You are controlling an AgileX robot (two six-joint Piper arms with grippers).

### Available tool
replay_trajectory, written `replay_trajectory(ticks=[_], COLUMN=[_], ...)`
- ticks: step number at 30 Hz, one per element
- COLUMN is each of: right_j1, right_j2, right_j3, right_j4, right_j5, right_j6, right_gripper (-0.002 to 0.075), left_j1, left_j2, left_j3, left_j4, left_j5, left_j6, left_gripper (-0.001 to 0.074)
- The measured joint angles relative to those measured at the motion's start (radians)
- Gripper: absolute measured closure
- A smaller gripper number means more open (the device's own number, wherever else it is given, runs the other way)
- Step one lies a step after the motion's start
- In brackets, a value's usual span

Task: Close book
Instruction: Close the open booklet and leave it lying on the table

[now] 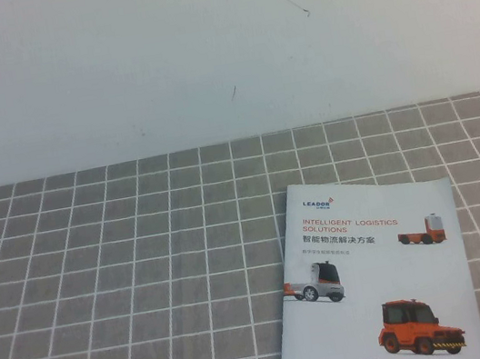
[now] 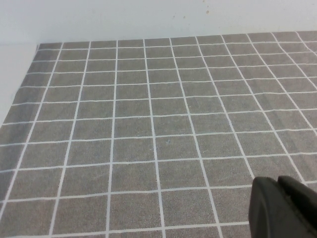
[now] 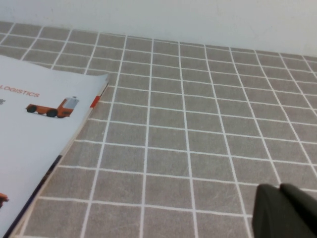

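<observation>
Closest to the high camera, the book is seen lying flat and closed on the grey checked cloth, front cover up. It is placed right of centre at the near side of the table, and its lower end is cut off by the frame. On the white cover, the words "INTELLIGENT LOGISTICS SOLUTIONS" are printed in orange, with three small vehicles pictured below them. A plain white wall is seen behind the cloth. Neither arm is shown in this view.

From the left wrist, only the gridded cloth and a strip of the wall are shown. A dark part of the left gripper is seen at the frame's edge, held above bare cloth. Whether this claw is wide or narrow cannot be told, and nothing is seen held in it.

From the right wrist, one corner of the book is shown, with its stacked page edges resting on the cloth. The right gripper is seen only as a dark part over the cloth, apart from the book. Its state cannot be told either.
</observation>
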Motion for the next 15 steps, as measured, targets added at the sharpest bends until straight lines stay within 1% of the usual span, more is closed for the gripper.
replay_trajectory(ticks=[5, 15], right_j1=[0.024, 0.028], right_j2=[0.000, 0.000], right_j3=[0.000, 0.000], right_j4=[0.002, 0.002], right_j5=[0.002, 0.002], right_j6=[-0.002, -0.002], right_gripper=[0.0728, 0.0728], left_j1=[0.000, 0.000], left_j2=[0.000, 0.000], left_j3=[0.000, 0.000], left_j4=[0.000, 0.001], left_j5=[0.000, 0.000], left_j6=[0.000, 0.000], left_gripper=[0.0738, 0.0738])
